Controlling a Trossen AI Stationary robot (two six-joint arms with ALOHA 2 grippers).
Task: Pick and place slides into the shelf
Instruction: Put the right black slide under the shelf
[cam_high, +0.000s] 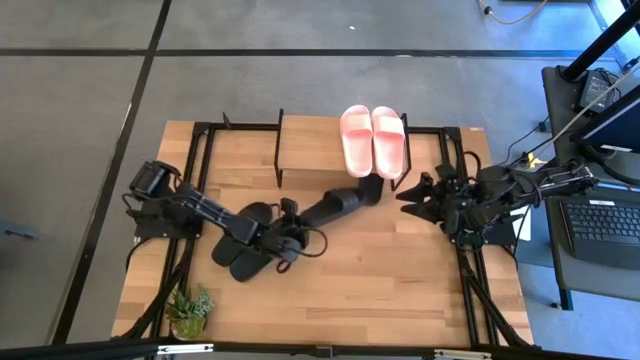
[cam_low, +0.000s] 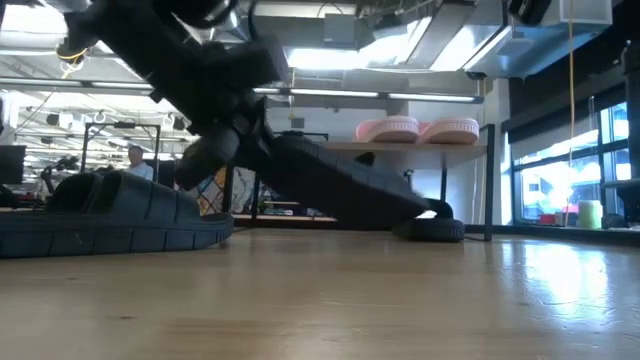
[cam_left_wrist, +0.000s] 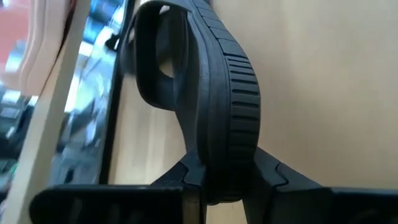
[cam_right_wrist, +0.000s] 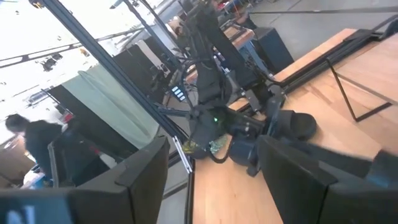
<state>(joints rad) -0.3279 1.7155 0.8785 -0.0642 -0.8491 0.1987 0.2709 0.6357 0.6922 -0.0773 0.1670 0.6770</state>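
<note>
Left end effector (cam_high: 292, 232) clamps black slide (cam_high: 340, 200) by heel, toe resting on counter (cam_high: 400, 290) beside shelf (cam_high: 300, 150). Risk: narrow heel grip slips, toe snags shelf frame. Right end effector (cam_high: 418, 195) open, waiting near shelf.

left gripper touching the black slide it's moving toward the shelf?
Touching. In the left wrist view the left gripper has a finger pressed on each side of the black slide, clamping its sole edge.
</note>
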